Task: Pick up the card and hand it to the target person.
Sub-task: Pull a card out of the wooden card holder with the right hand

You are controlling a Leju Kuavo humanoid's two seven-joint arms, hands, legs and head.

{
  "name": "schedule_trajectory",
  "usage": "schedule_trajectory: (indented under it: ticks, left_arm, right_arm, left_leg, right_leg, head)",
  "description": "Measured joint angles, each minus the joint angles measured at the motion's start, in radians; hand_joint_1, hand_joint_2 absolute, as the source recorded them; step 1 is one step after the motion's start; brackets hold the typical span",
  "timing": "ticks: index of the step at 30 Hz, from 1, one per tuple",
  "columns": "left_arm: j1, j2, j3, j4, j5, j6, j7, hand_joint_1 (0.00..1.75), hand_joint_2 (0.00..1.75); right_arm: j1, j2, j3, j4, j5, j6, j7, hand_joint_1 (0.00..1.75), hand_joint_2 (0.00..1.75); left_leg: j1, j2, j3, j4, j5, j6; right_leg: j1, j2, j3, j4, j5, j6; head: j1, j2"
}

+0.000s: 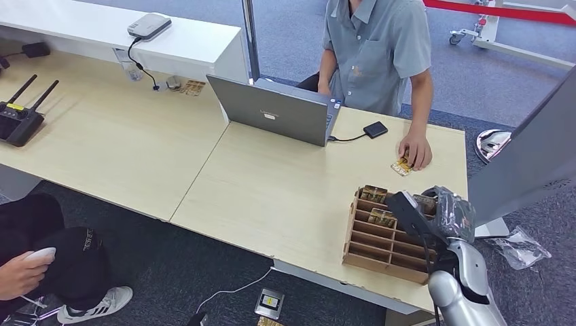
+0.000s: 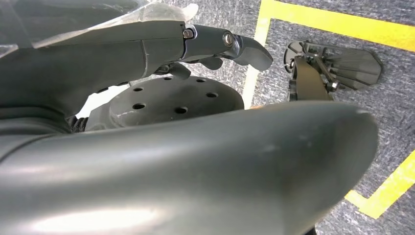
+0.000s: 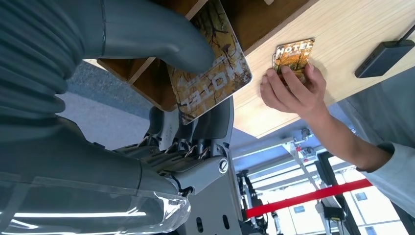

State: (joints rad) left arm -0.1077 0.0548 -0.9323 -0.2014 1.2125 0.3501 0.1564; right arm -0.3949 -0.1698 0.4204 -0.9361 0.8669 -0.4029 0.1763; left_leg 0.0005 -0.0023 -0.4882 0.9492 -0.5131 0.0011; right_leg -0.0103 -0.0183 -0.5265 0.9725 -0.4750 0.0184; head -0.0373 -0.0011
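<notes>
At lower right, over the cardboard rack [image 1: 380, 238], the right hand [image 1: 424, 214] pinches a hotel card [image 3: 210, 73] between thumb and fingers.

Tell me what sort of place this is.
Probably a mock hotel front desk in a lab: a card printed HOTEL, a wooden card rack on the desk, and a red barrier behind.

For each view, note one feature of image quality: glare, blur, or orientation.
Head view: evenly lit, sharp across the desk. Left wrist view: the close left hand is blurred, with soft glare. Right wrist view: upside down, the held card reads inverted, bright windows behind.
</notes>
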Motion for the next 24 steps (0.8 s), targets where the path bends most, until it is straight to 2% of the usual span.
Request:
schedule_trajectory:
  ticks: [5, 13, 18, 21, 24]
  left_arm:
    - [0.0, -0.007, 0.0, 0.0, 0.006, 0.018, 0.004, 0.0, 0.0]
    - [0.0, -0.014, 0.0, 0.0, 0.003, 0.022, 0.011, 0.0, 0.0]
    - [0.0, -0.014, 0.0, 0.0, -0.002, 0.009, 0.011, 0.0, 0.0]
    - [0.0, -0.012, 0.0, 0.0, -0.005, 0.002, 0.011, 0.0, 0.0]
    - [0.0, -0.011, 0.0, 0.0, -0.009, -0.008, 0.011, 0.0, 0.0]
  right_arm:
    - [-0.001, 0.004, 0.004, 0.0, 0.006, -0.021, -0.007, 1.42, 1.75]
    - [0.0, 0.007, 0.016, -0.004, 0.02, -0.101, -0.007, 1.34, 1.75]
    - [0.004, 0.005, 0.017, -0.034, 0.037, -0.12, 0.005, 1.3, 1.75]
    - [0.01, 0.001, 0.017, -0.06, 0.042, -0.119, 0.015, 1.32, 1.75]
    - [0.019, -0.005, 0.017, -0.086, 0.051, -0.119, 0.023, 1.4, 1.75]
  left_leg:
    - [0.0, 0.0, 0.0, 0.0, 0.0, 0.0]
    - [0.0, 0.0, -0.001, 0.0, 0.0, 0.0]
    - [0.0, 0.0, -0.001, 0.0, 0.0, 0.0]
    - [0.0, 0.0, -0.001, 0.0, 0.0, 0.0]
    - [0.0, 0.0, -0.001, 0.0, 0.0, 0.0]
  right_leg:
    - [0.0, 0.0, 0.0, 0.0, 0.0, 0.0]
    - [0.001, 0.0, -0.001, 0.0, 0.0, 0.0]
    - [0.001, 0.0, -0.001, 0.0, 0.0, 0.0]
    - [0.001, 0.0, -0.001, 0.0, 0.0, 0.0]
    - [0.001, 0.0, -0.001, 0.0, 0.0, 0.0]
  head:
    - [0.0, 0.0]
    - [0.0, 0.0]
    - [0.0, 0.0]
    - [0.0, 0.0]
    - [0.0, 0.0]
